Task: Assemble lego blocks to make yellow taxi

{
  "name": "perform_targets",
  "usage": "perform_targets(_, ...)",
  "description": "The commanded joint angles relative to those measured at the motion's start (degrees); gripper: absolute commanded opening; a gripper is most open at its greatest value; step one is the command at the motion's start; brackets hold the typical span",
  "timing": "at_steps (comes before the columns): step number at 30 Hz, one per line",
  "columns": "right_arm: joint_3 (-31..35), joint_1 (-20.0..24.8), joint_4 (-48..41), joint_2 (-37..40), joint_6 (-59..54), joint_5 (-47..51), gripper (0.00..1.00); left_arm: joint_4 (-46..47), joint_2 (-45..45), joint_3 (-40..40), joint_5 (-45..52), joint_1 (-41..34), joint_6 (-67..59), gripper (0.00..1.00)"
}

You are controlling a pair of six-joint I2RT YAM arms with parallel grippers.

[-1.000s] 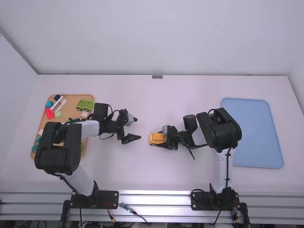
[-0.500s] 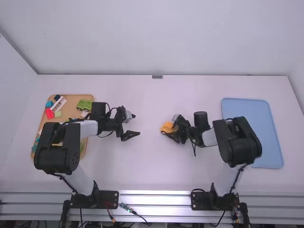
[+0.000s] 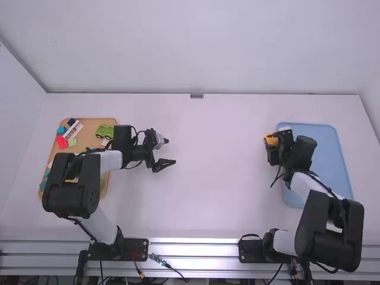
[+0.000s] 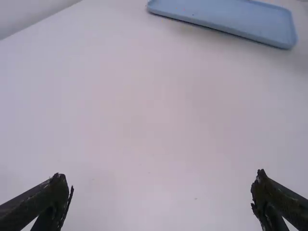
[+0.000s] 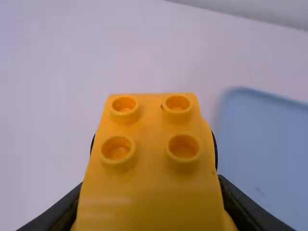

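Delivery appears the current step: right pincer (image 5: 150, 209) grasps yellow taxi (image 5: 149, 137) near blue tray (image 5: 269, 144); left pincer (image 4: 162, 185) released. Next move likely requires centring over tray, then lowering.

A smooth white table (image 3: 196, 214) is bounded beyond its far edge by a plain, pale grey wall (image 3: 196, 47). It is flanked by a white left side wall (image 3: 15, 113) and a right side wall (image 3: 373, 89); a dark seam is seen running from the table's far left corner between the left and far walls. At the middle of the far edge, a small grey fitting (image 3: 196, 96) is set. The near edge is lined with silvery metal rails (image 3: 193, 257), brightly lit mid-length. Soft, even light is spread over the tabletop.
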State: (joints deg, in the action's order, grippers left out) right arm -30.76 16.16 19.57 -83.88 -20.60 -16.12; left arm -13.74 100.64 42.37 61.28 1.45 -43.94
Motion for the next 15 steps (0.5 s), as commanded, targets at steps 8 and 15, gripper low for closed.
perform_targets(8,1.57,13.75,0.2,-4.46,4.09,2.69,0.39,-5.11,-1.22,-0.55,0.63,-0.33,7.21,0.99)
perform_targets(15,1.55,16.9,5.38,-11.76,4.07,2.56,0.43,-5.22,-1.22,-0.55,0.59,-0.48,7.13,0.99)
